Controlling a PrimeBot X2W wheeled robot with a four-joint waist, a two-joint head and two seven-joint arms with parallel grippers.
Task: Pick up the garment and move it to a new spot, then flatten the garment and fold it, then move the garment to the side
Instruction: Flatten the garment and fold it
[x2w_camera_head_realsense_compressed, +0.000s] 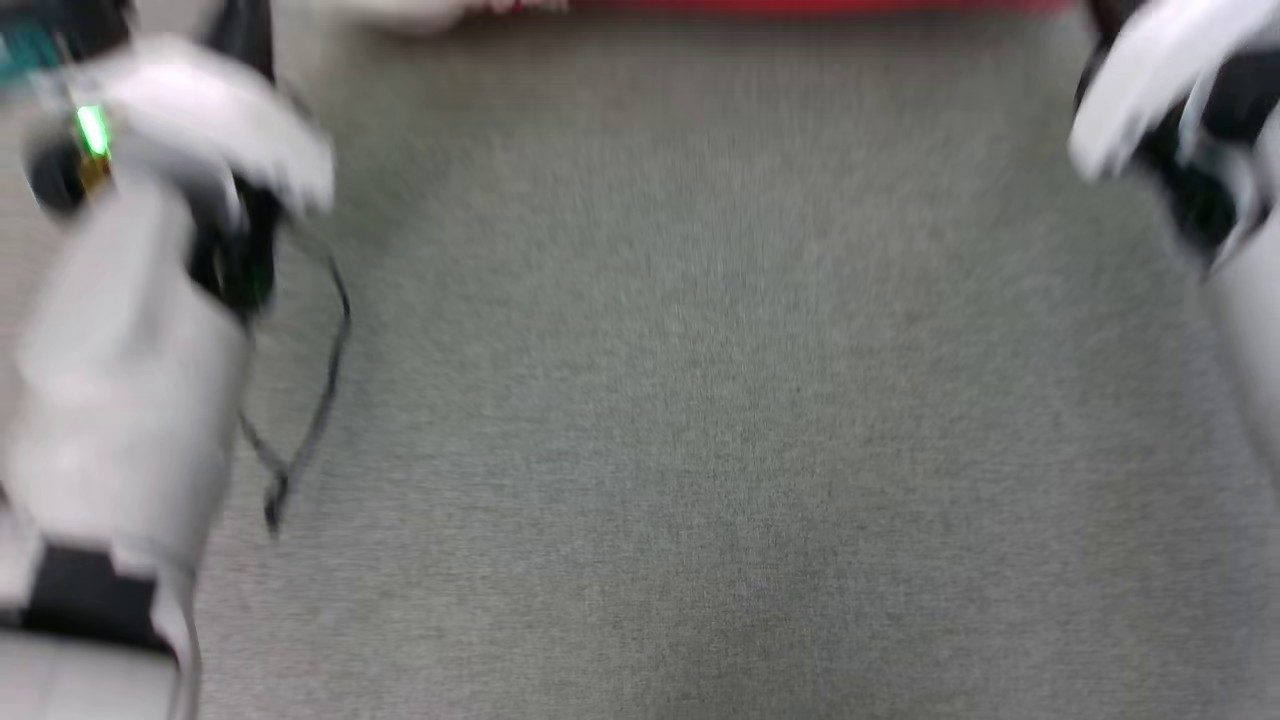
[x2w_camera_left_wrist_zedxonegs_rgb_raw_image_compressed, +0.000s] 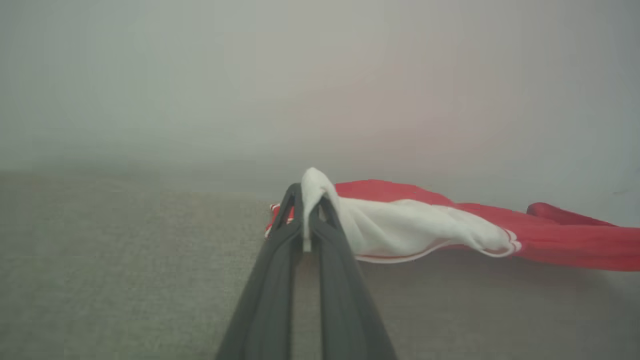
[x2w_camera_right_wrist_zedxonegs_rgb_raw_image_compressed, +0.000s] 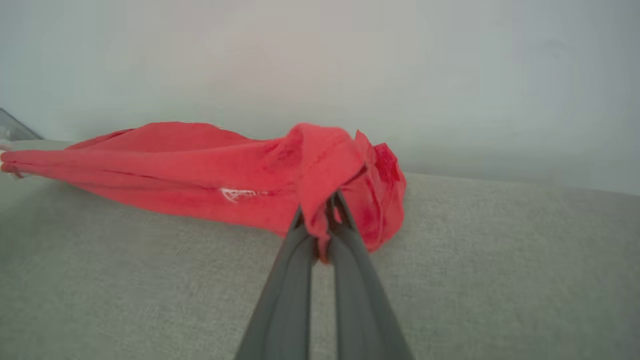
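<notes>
The left claw (x2w_camera_left_wrist_zedxonegs_rgb_raw_image_compressed: 306, 202) was closed on the garment (x2w_camera_left_wrist_zedxonegs_rgb_raw_image_compressed: 550, 240). In the left wrist view its two dark fingers (x2w_camera_left_wrist_zedxonegs_rgb_raw_image_compressed: 270, 290) met at the tips and pinched a small fold of the white sleeve (x2w_camera_left_wrist_zedxonegs_rgb_raw_image_compressed: 400, 225), and a point of white cloth stood up above the tips. From there the sleeve, with its red-and-white trim, ran to the right in that view and joined the red body of the shirt, which was stretched sideways, with a soft shadow on the surface under it.

The right claw (x2w_camera_right_wrist_zedxonegs_rgb_raw_image_compressed: 322, 212) was closed as well, and it gripped a bunch of the red cloth. In the right wrist view the cloth wrapped over the fingertips and hung a little between them. The rest of the red body extended to the left in a long, narrow shape, and a small white mark showed on it.

The grey fabric surface (x2w_camera_head_realsense_compressed: 680, 400) lay under everything; whether it was a table or something else could not be told. In the head view, which was blurred, the garment appeared as a thin red strip along the top edge, with a pale part at its left end. The left forearm (x2w_camera_head_realsense_compressed: 120, 380) showed at the left side with a green light (x2w_camera_head_realsense_compressed: 92, 128) on it, and the right forearm (x2w_camera_head_realsense_compressed: 1160, 80) at the upper right. A thin black cable (x2w_camera_head_realsense_compressed: 320, 400) hung in a loop beside the left forearm.
</notes>
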